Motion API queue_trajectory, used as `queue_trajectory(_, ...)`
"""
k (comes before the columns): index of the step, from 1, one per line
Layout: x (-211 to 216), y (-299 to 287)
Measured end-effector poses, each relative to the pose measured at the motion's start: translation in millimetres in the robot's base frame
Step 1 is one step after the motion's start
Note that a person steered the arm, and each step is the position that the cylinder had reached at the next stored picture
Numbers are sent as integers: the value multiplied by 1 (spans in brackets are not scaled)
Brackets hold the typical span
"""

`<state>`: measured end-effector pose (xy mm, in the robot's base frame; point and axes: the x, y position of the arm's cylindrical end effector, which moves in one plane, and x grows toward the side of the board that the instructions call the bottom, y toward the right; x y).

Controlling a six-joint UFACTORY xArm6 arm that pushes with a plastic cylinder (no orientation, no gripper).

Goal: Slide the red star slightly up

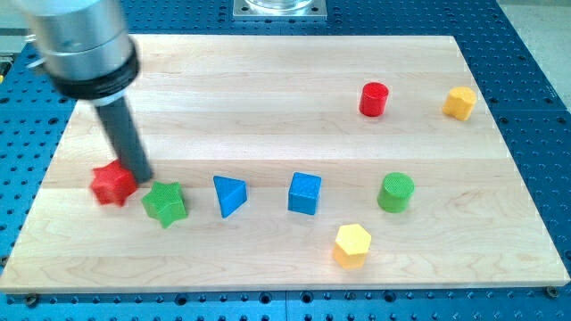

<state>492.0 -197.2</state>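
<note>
A light wooden board [285, 80] lies on a blue perforated table [535, 107], seen from above and slightly in front. The robot arm comes in from the view's top left as a wide grey cylinder that narrows into a straight dark rod slanting down and to the right. The arm has no gripper, so nothing is clasped or let go; the rod simply ends in my tip [143, 177], which rests on the board at the upper right edge of the red star [112, 184], touching or almost touching it. The red star sits near the board's left edge, a little below the middle. Just to its right, close beside it and right below the tip, is a green star [165, 203]. Further right along the same rough line are a blue triangular block [229, 195] and then a blue cube [304, 193], each apart from its neighbours. A green cylinder [395, 193] stands further right, and a yellow hexagonal block [351, 245] lies below, between the cube and that cylinder. Well away in the upper right are a red cylinder [374, 99] and, near the board's right edge, another yellow block [459, 103]. The board directly above the red star is partly covered by the rod and arm.
</note>
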Motion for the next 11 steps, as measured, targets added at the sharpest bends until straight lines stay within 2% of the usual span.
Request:
queue_trajectory(2, -2, -2)
queue_trajectory(3, -34, 1)
queue_trajectory(4, -30, -58)
queue_trajectory(5, 34, -105)
queue_trajectory(6, 103, -64)
queue_trajectory(7, 96, -27)
queue_trajectory(8, 53, -14)
queue_trajectory(9, 40, -48)
queue_trajectory(10, 76, -30)
queue_trajectory(11, 79, 33)
